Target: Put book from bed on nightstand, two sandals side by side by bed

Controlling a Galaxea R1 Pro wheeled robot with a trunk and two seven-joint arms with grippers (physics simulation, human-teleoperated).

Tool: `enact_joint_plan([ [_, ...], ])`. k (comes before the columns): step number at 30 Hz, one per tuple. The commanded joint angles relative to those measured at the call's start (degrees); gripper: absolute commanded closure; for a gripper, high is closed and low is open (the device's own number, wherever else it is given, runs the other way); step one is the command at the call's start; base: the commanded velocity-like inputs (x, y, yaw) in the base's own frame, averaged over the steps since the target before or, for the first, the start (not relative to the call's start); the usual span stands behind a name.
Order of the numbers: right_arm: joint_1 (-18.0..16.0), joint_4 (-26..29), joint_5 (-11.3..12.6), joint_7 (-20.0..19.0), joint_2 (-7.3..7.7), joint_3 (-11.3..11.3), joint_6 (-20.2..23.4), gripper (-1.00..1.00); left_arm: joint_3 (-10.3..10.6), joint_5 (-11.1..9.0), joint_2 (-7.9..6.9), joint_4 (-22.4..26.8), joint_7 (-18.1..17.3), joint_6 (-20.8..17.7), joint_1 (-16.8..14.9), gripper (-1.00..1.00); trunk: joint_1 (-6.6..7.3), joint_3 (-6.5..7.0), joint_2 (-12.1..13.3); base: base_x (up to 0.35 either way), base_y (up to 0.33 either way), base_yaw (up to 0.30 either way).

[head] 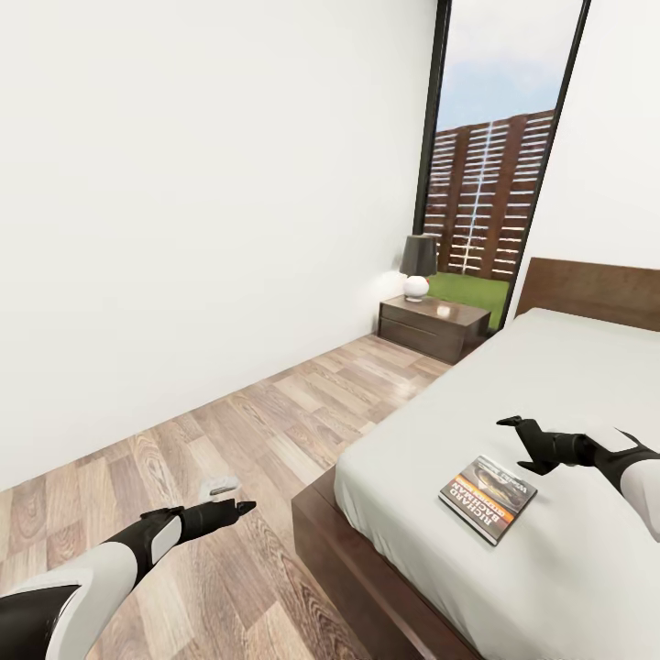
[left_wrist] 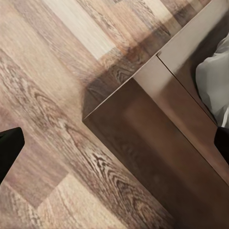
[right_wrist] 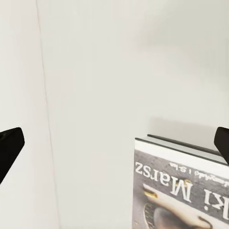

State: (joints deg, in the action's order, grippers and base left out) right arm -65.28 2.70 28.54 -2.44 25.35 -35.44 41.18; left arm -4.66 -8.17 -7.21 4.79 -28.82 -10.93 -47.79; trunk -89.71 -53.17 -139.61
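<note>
The right hand [head: 524,446] hovers spread wide and empty over the bed [head: 587,385], with the book [head: 488,498] lying flat on the mattress just below and ahead of its fingers. A thick hardcover like this is probably stiff (and flush against soft bedding), so pinching one free edge looks wisest. The left hand [head: 236,502], seemingly open and holding nothing, hangs over the floor [head: 275,412] beside the bed's corner.

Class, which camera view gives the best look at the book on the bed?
The head view: the whole book lies flat on the bed, cover up. The right wrist view catches just one cropped corner of its cover.
</note>
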Motion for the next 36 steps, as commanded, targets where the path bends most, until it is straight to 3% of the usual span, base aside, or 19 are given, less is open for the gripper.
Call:
enact_joint_plan([
  [1, -0.02, 0.02, -0.24, -0.26, 0.01, 0.02, 0.21, -1.0, -0.44, -0.27, 0.0, 0.04, -0.19, -0.61, -0.02, -1.0, 0.01, -0.06, -0.02, 0.0, 0.0, 0.0],
  [11, -0.02, 0.07, -0.24, -0.22, -0.04, 0.02, 0.16, -1.0, -0.44, -0.27, -0.05, 0.04, -0.19, -0.64, -0.02, -1.0, -1.96, -1.67, -3.63, 0.0, 0.0, 0.0],
  [36, -0.02, 0.25, -0.24, -0.24, -0.04, 0.04, 0.13, -1.0, -0.44, -0.28, 0.0, 0.04, -0.19, -0.62, -0.02, -1.0, -1.96, -1.67, -3.63, 0.0, 0.0, 0.0],
])
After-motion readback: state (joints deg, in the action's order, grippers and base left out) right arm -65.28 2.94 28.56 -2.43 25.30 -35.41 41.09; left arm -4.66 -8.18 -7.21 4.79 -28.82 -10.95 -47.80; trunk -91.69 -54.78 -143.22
